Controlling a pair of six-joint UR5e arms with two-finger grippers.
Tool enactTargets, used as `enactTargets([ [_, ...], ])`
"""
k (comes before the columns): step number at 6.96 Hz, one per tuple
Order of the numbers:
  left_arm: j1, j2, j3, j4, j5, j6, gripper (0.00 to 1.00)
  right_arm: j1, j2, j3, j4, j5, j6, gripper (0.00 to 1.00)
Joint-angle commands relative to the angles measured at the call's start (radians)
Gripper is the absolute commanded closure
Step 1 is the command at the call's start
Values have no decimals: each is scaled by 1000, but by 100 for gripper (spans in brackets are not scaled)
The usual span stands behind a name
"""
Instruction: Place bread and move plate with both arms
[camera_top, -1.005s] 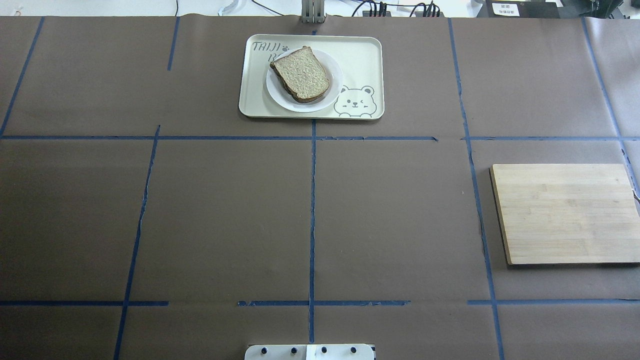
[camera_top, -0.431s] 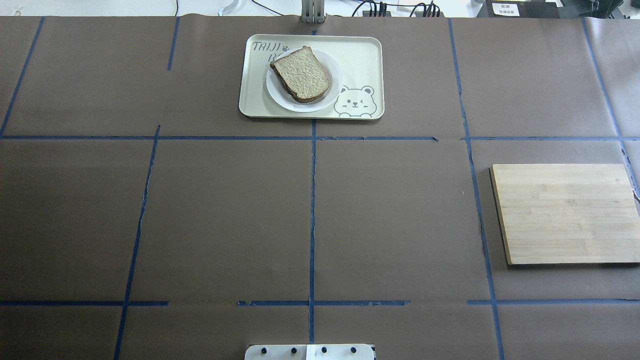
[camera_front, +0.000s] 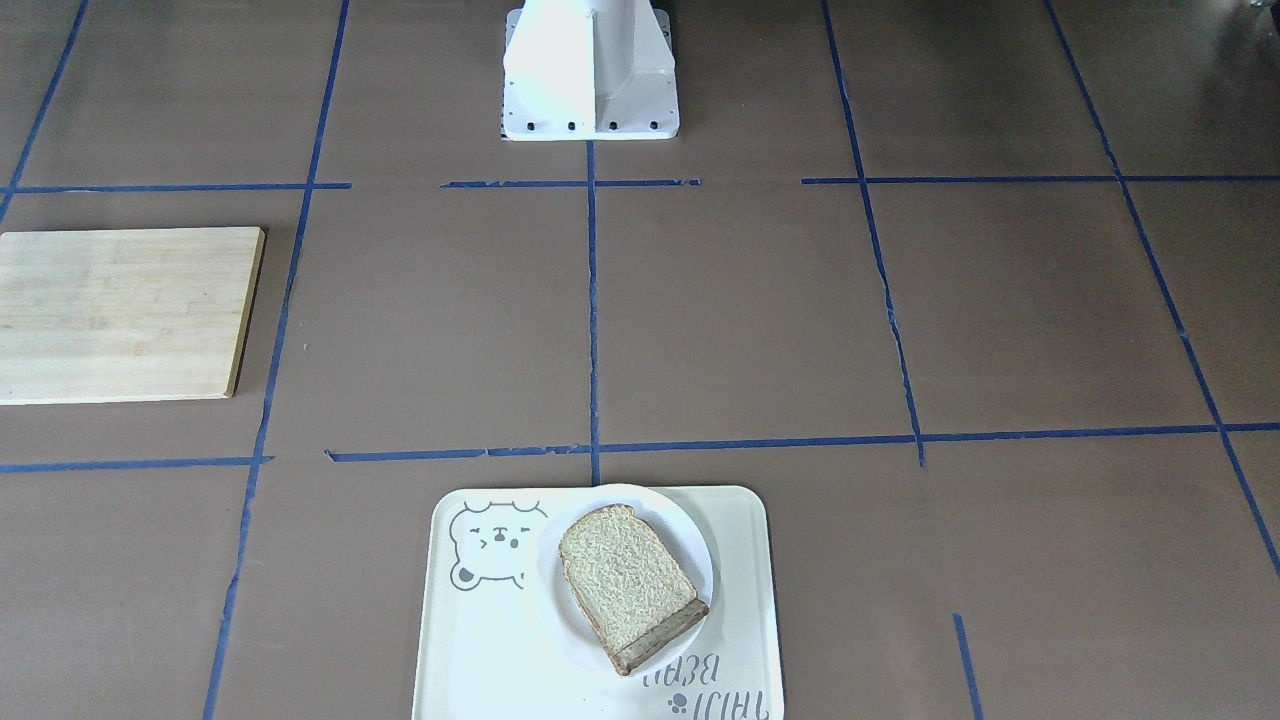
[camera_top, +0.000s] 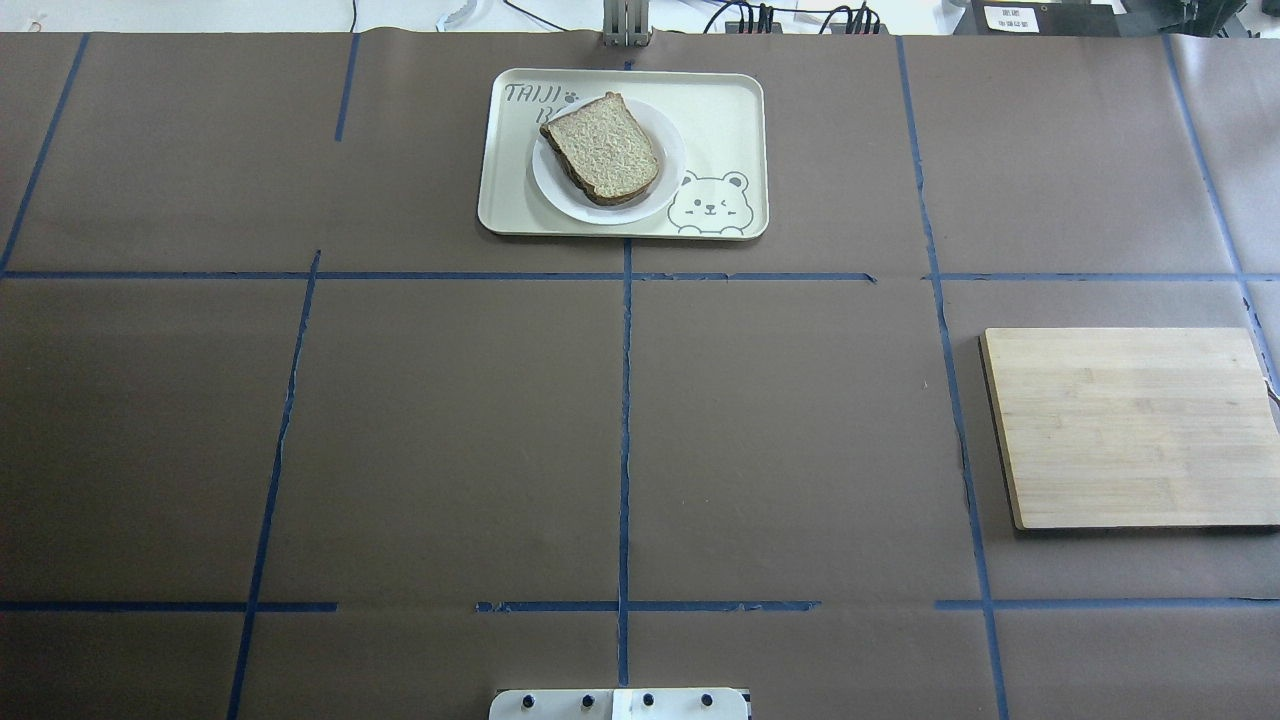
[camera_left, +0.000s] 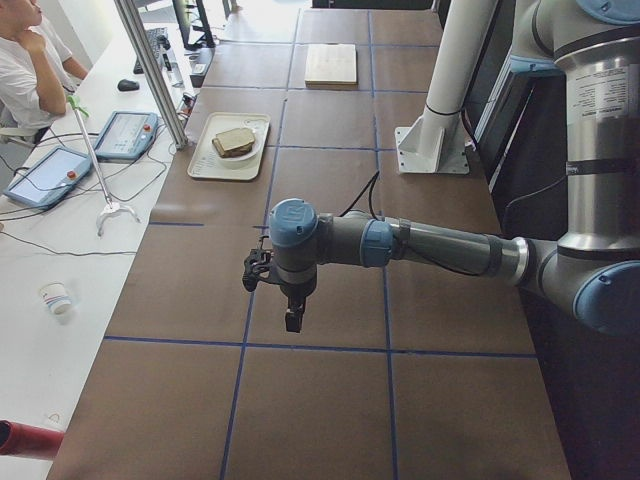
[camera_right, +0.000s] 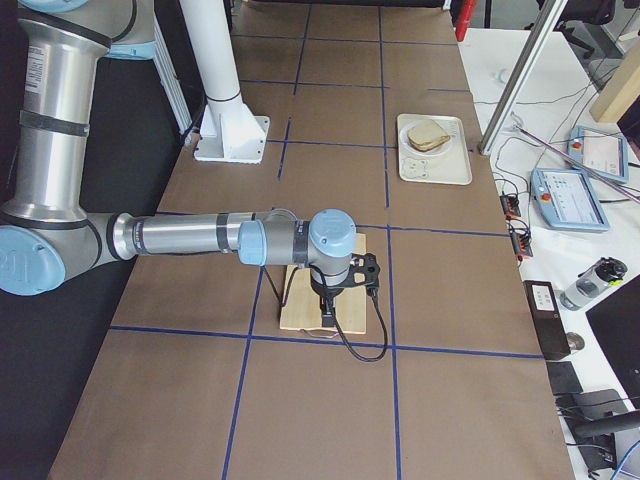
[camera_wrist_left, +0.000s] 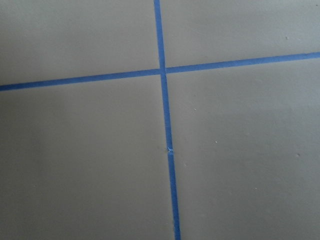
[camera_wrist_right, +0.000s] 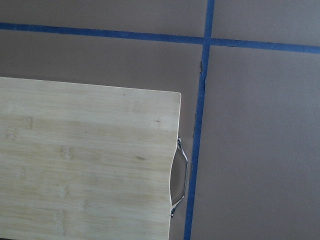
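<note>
Brown table, blue tape grid; cream tray far centre, wooden board robot's right, white base.

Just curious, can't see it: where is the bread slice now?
In the overhead view the bread lies on the white plate, on the bear tray at the far middle edge of the table.

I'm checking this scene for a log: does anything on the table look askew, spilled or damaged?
Nothing is spilled or broken. The bread lies turned on the plate, one corner reaching its rim, and the plate sits off-centre on the bear tray, covering part of its lettering.
</note>
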Motion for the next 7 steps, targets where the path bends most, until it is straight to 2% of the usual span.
enactTargets([
  [1, 0, 33, 52, -19, -44, 15, 0, 0, 0, -1, 1, 8, 1, 0],
  [7, -2, 39, 37, -8, -30, 18, 0, 0, -1, -2, 1, 8, -1, 0],
])
